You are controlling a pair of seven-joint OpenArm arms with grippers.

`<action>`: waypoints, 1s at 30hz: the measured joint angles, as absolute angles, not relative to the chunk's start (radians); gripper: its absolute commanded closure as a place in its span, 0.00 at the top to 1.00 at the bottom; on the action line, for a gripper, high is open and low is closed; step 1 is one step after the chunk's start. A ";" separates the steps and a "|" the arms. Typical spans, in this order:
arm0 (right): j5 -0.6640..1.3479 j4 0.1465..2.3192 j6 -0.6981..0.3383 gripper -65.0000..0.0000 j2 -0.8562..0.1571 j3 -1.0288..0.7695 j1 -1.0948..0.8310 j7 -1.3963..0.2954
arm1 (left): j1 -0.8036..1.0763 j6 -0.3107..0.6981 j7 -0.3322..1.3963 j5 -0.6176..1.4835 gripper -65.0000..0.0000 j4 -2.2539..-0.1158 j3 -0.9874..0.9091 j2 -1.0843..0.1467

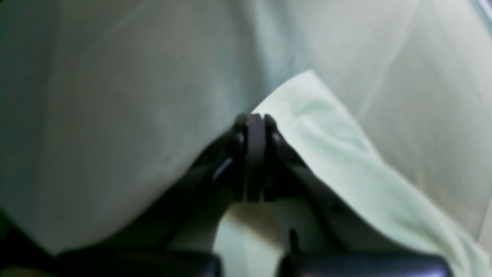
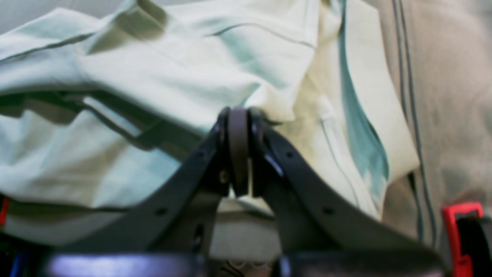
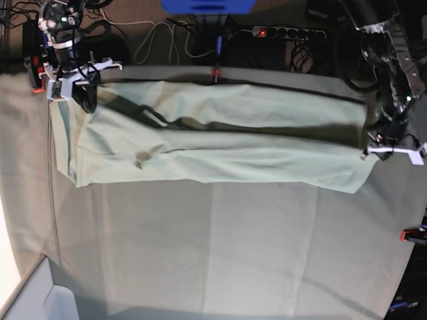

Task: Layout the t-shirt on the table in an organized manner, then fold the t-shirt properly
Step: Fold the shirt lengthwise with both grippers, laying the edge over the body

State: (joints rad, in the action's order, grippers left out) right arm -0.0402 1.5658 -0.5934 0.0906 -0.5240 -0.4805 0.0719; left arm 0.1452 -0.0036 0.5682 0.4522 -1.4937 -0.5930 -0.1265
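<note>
The pale mint-green t-shirt is stretched wide across the far half of the table, with long folds running along it. In the base view my right gripper holds its left end and my left gripper its right end. The left wrist view shows the left gripper shut on an edge of the t-shirt, above the grey table cloth. In the right wrist view the right gripper is shut on bunched t-shirt fabric, with folds and seams beside it.
Red-orange clamps sit at the table's far edge, its right edge and close to the right gripper. Cables and a power strip lie on the floor beyond the table. The near half shows only creased grey-green cloth.
</note>
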 measured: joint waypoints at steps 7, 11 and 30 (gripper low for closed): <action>-0.040 1.565 -0.594 0.00 0.078 -0.601 -0.475 0.072 | 0.205 -0.006 0.567 0.580 0.00 -1.497 -0.592 -0.128; -0.033 1.531 -0.592 0.00 0.078 -0.595 -0.463 0.118 | 0.223 -0.007 0.569 0.613 0.00 -1.491 -0.592 -0.126; -0.040 1.466 -0.592 0.07 0.064 -0.534 -0.463 0.128 | 0.224 -0.006 0.573 0.626 0.05 -1.491 -0.591 -0.127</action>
